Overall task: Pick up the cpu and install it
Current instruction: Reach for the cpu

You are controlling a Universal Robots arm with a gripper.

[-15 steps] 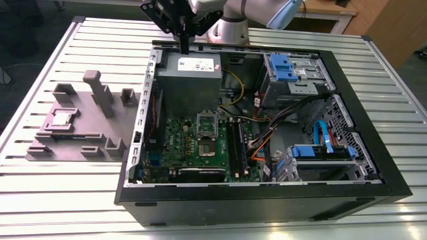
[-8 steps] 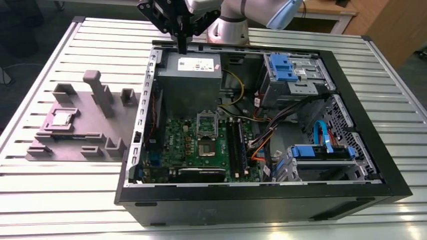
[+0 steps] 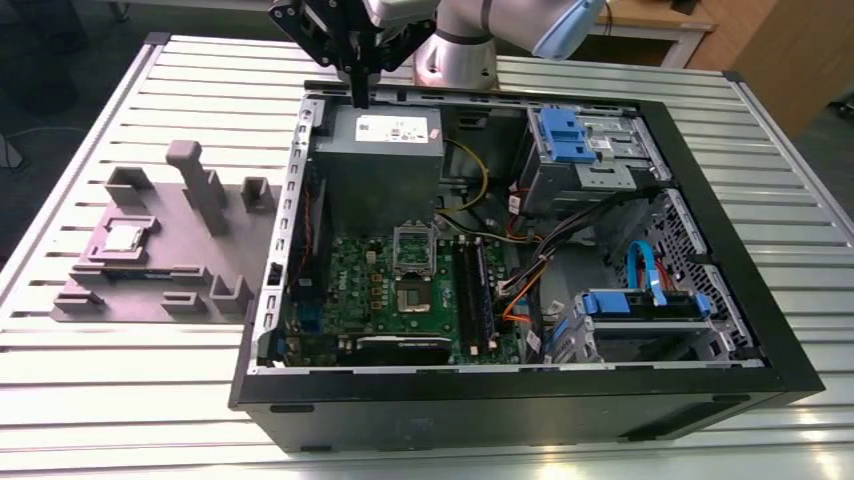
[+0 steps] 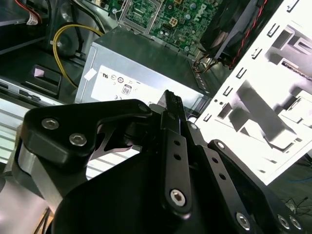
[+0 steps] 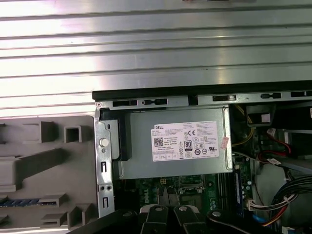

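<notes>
**Approach to the cpu**

Exterior view: the gripper (image 3: 360, 98), closed and empty, hangs over the power supply (image 3: 380, 160). The cpu (image 3: 126, 237) lies in the grey fixture (image 3: 200, 295) near the bench's edge at the exterior view's left.

In both wrist views the power supply (image 4: 141, 63) (image 5: 146, 146) lies beneath the closed fingers (image 4: 170, 114) (image 5: 163, 195).

Probably best: spread them before you descend squarely.

The table (image 3: 134, 400) is shiny silver with long stripes. The computer case (image 3: 534, 410) is black. The board (image 3: 354, 275) is green. The big box (image 3: 380, 170) is grey with a white sticker (image 3: 396, 128). The clips (image 3: 561, 130) are bright blue. The tray (image 3: 160, 285) is purple-grey, the chip (image 3: 124, 237) silver, the gripper (image 3: 358, 98) black.
</notes>
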